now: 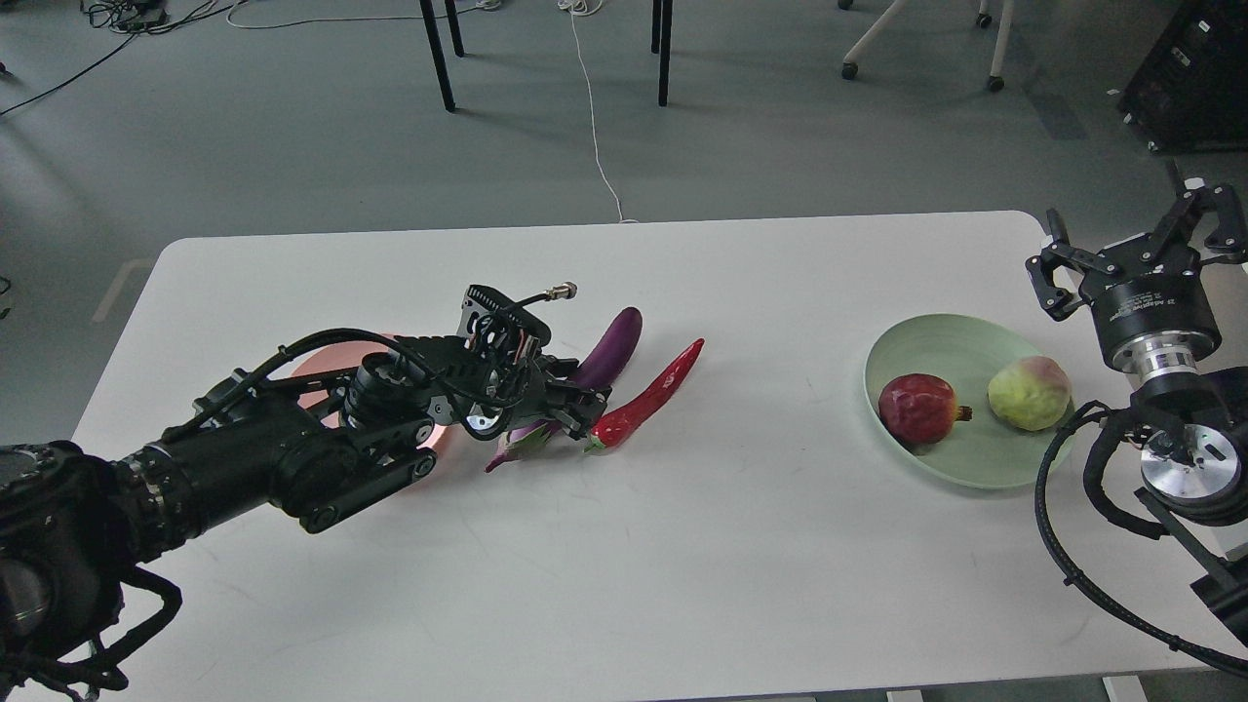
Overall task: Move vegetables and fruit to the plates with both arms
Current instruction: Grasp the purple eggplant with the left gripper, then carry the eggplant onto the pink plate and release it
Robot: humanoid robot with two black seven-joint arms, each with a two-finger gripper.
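The purple eggplant (pixel 612 349) lies aslant on the white table (pixel 682 546), calyx end toward me. My left gripper (pixel 573 405) is closed around its lower part, near the calyx. The red chili pepper (pixel 651 392) lies just right of the eggplant, its stem end touching my fingers. The pink plate (pixel 327 356) sits under my left arm and is mostly hidden. The mint green plate (pixel 936 333) at the right holds the dark red pomegranate (pixel 916 409) and the yellow-green fruit (pixel 1029 392). My right gripper (pixel 1136 239) is open and empty beyond that plate.
The table's far edge runs behind the vegetables, with grey floor, chair legs (pixel 439 58) and a white cable (pixel 595 127) beyond it. My right arm's cables (pixel 1072 546) hang by the table's right edge.
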